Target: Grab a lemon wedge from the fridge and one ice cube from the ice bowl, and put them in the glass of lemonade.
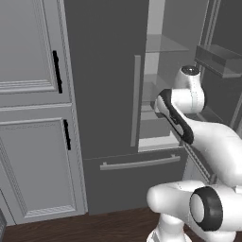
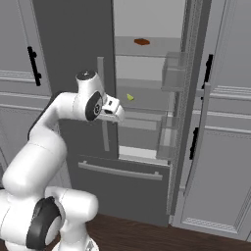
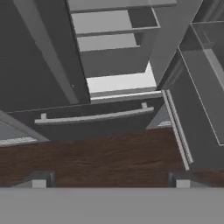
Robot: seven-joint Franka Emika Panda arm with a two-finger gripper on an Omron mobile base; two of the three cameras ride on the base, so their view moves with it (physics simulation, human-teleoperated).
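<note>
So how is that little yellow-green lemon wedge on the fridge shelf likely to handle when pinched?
The lemon wedge looks far smaller than the arm's wrist, so probably very light. On the smooth glass shelf it may skid if nudged. Its tapered shape could squirt from the fingers.

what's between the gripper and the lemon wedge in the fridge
Nothing visible blocks it. The fridge's right door is swung open, and the lemon wedge lies alone on a glass shelf, just beyond the arm's wrist. The open gripper points down at the wooden floor, so it must turn toward the shelf.
</note>
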